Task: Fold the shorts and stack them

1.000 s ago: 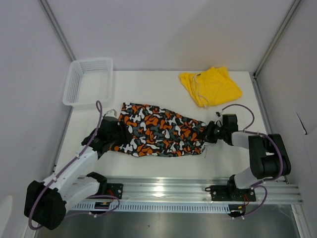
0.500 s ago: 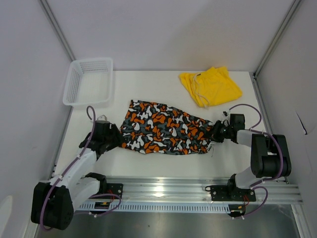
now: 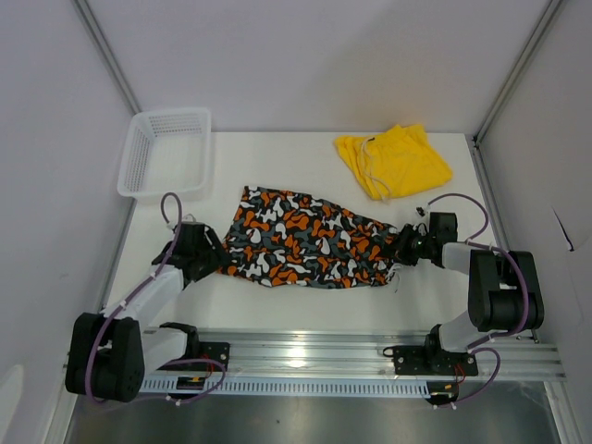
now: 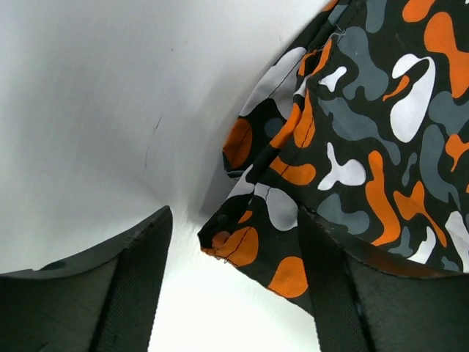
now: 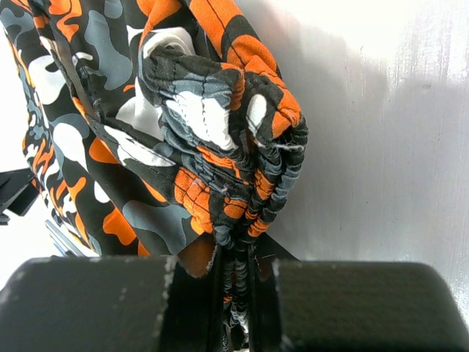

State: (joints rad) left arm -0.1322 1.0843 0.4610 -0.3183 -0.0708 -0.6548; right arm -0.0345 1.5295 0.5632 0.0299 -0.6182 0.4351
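Note:
The patterned shorts [image 3: 305, 239] lie stretched across the middle of the table. My right gripper [image 3: 404, 245] is at their right end, shut on the bunched elastic waistband [image 5: 220, 139], which is pinched between its jaws [image 5: 238, 293]. At the left end my left gripper [image 3: 215, 256] stands open. A loose hem corner [image 4: 245, 246] lies on the table between its fingers [image 4: 117, 286], touching neither pad. The yellow shorts [image 3: 393, 162] sit folded at the back right, drawstring showing, away from both grippers.
A white mesh basket [image 3: 166, 153] stands at the back left corner. Grey walls close in the table [image 3: 277, 296] on the left, back and right. The metal rail with both arm bases runs along the near edge.
The patterned shorts were pulled to the right and stretched out. My left gripper drew back to the left and opened wider. The right gripper kept its grip.

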